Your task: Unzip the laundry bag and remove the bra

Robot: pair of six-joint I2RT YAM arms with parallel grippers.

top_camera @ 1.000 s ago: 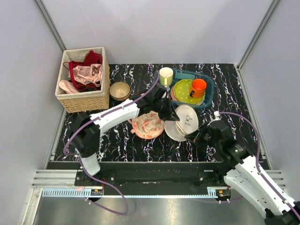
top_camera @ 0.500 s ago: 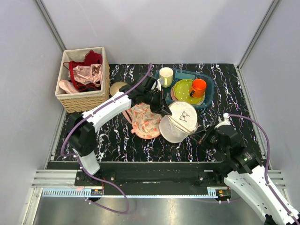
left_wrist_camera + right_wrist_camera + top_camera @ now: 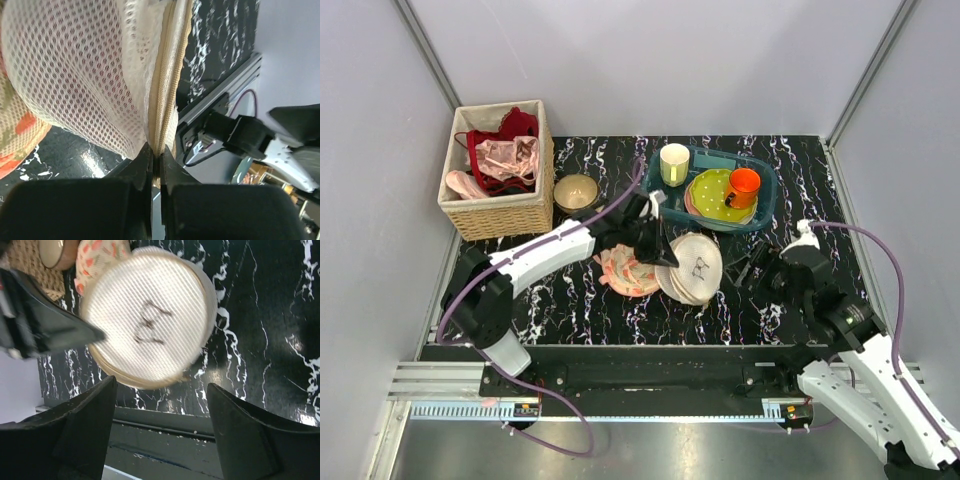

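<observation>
Left jaws clamped on laundry bag (image 3: pixel 692 268) zip (image 3: pixel 163 95); right jaws spread wide, off bag.

A robot lab test cell: plain grey wall panels (image 3: pixel 650 60), an aluminium extrusion rail (image 3: pixel 440 381), a black marbled tabletop (image 3: pixel 720 322) holding a wicker basket (image 3: pixel 496 215).

The laundry bag (image 3: pixel 695 268) rested on the worktop (image 3: pixel 570 300), a cloth (image 3: pixel 620 270) just left of it. A tub (image 3: pixel 769 192) of dishes (image 3: pixel 708 188) stood behind it, a basket (image 3: pixel 500 216) far behind-left.
</observation>
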